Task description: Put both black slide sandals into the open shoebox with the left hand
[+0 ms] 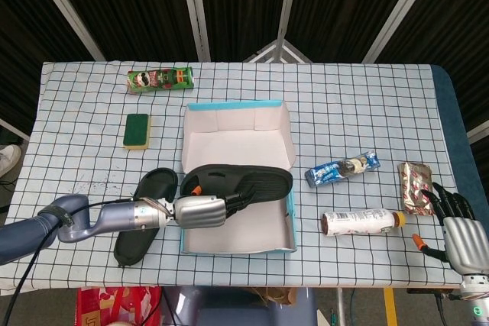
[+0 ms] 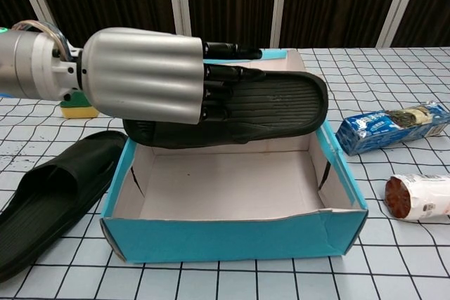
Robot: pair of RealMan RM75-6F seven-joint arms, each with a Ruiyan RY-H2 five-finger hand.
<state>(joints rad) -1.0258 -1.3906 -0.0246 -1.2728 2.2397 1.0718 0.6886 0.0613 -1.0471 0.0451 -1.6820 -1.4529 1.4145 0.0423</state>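
Black sandal (image 1: pixel 244 182) is gripped by the left robot hand (image 1: pixel 200 211) above the open shoebox (image 1: pixel 237 243); the second sandal (image 1: pixel 142 216) lies on the table (image 1: pixel 76 150) beside it. Right robot hand (image 1: pixel 457 227) rests empty, fingers apart. Chest view: same sandal (image 2: pixel 281 107) is over the box (image 2: pixel 232 233).

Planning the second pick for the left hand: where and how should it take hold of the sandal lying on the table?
Probably by the strap end of the sandal on the table, coming from above on its left side. It lies flat, sole down, beside the shoebox wall, so the raised strap gives fingers something to hook under. The left hand holds the other sandal over the box.
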